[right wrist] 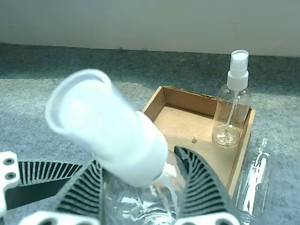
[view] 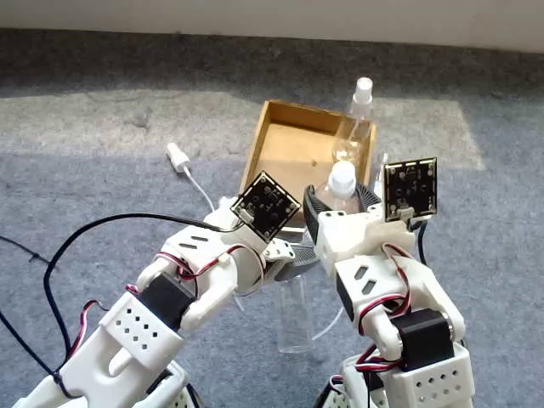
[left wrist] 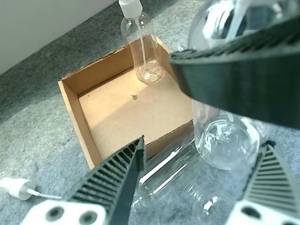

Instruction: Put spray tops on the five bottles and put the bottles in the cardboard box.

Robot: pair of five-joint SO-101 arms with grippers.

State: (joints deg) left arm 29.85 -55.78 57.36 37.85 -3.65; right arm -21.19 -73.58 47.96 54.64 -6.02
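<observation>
My right gripper (right wrist: 138,164) is shut on a clear bottle (right wrist: 140,206) with a white spray top (right wrist: 108,126), held upright just in front of the cardboard box (view: 276,140). My left gripper (left wrist: 205,145) is open, its fingers (left wrist: 124,183) spread wide on either side of that bottle's base (left wrist: 229,138). A second bottle (view: 355,127) with a spray top stands in the box's far right corner. Below the grippers, an uncapped clear bottle (view: 293,310) lies on the carpet. A loose spray top (view: 178,156) with its tube lies left of the box.
Grey carpet covers the table. Another clear bottle (right wrist: 255,173) lies on the carpet against the outside of the box, by the wall nearest the standing bottle. A black cable (view: 102,225) loops over the left arm. The box floor (left wrist: 136,105) is bare apart from the standing bottle.
</observation>
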